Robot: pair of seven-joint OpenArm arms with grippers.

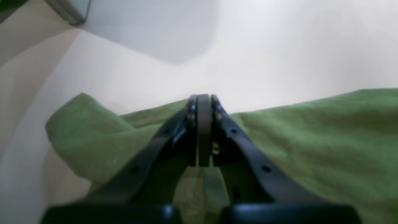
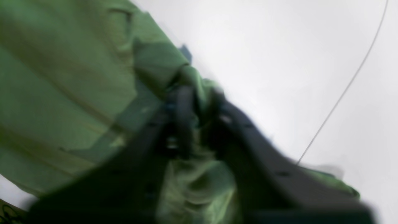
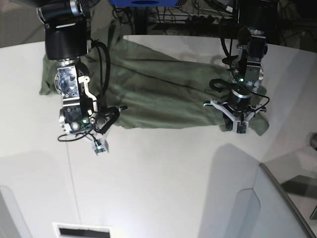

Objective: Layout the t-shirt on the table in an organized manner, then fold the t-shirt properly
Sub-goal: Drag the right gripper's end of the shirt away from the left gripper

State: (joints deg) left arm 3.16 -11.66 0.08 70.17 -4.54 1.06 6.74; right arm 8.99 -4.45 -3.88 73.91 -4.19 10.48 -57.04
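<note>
both hands pinched shut, left hand [image 1: 203, 130] and right hand [image 2: 199, 109] on t-shirt [image 3: 158, 94] edges, white table [image 3: 163, 188] near.

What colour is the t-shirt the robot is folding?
The t-shirt is plain olive green, with no pattern. The left wrist view shows it best.
</note>
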